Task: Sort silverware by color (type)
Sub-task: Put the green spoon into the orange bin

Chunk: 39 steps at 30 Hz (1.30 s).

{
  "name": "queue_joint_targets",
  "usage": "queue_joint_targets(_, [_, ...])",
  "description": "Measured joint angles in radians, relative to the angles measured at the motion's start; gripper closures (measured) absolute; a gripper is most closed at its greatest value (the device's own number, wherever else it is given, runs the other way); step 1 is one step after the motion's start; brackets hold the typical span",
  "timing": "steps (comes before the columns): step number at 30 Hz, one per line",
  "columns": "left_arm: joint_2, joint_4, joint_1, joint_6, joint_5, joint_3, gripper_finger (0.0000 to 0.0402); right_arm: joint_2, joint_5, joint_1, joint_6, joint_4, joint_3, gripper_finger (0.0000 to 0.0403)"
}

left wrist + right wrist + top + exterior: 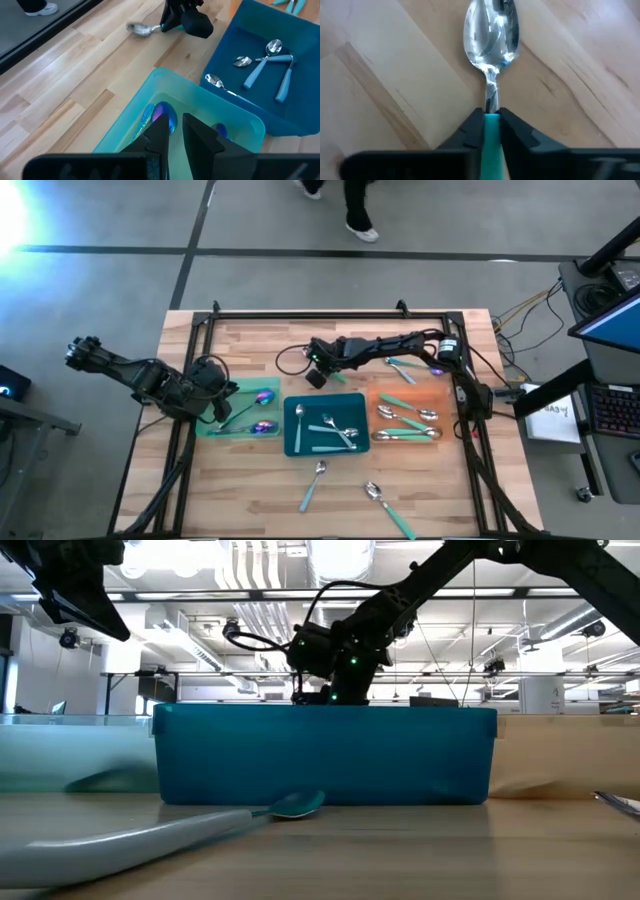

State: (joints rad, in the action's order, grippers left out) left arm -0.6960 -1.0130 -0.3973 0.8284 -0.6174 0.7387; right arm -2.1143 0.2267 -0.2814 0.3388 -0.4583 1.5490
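My right gripper (318,370) reaches to the table's far middle and is shut on a teal-handled spoon (491,35). My left gripper (172,135) hovers over the light green tray (240,420) at the left, its fingers nearly together with nothing between them. Two iridescent purple spoons (262,397) lie in that tray. The teal tray (295,442) in the middle holds several teal-handled spoons (330,430). Silver spoons (405,415) lie in the orange tray (435,395) at the right. My right gripper pinches the spoon's teal handle (491,125) between its two fingers, just behind the silver neck. The fingers slant down from the table's right side, and the handle runs back between them. The spoon's bowl (142,29) lies on the wood, pointing away from the gripper.
Two loose teal-handled spoons (313,485) (385,505) lie on the bare wood near the front edge, and another (400,370) lies beyond the orange tray. A black frame (330,313) borders the table. A person's feet (360,225) show beyond the far edge.
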Motion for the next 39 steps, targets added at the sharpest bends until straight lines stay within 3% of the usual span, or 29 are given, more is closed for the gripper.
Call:
queue_joint_targets(2, [0.0, 0.0, 0.0, 0.0, -0.001, 0.0, 0.0363, 0.001, -0.003, -0.002, -0.016, -0.002, -0.001, 0.0374])
queue_joint_targets(11, [0.0, 0.001, 0.0, 0.0, -0.002, 0.0, 0.0363, 0.042, -0.014, -0.009, -0.125, -0.049, 0.023, 0.0375])
queue_joint_targets(17, [-0.006, 0.007, 0.0, 0.005, -0.002, -0.002, 0.0363, 0.202, -0.019, -0.009, -0.216, -0.11, 0.033, 0.0375])
queue_joint_targets(23, [-0.031, 0.031, 0.0, 0.008, -0.005, -0.013, 0.0363, 0.366, -0.043, 0.023, -0.249, -0.347, 0.03, 0.0375])
queue_joint_targets(32, [-0.114, 0.049, 0.0, -0.001, -0.013, -0.021, 0.0363, 0.554, -0.108, 0.149, -0.07, -0.684, -0.058, 0.0375])
queue_joint_targets(39, [-0.172, 0.094, 0.0, -0.001, -0.012, -0.013, 0.0363, 0.664, -0.131, 0.285, 0.114, -0.712, -0.205, 0.0375])
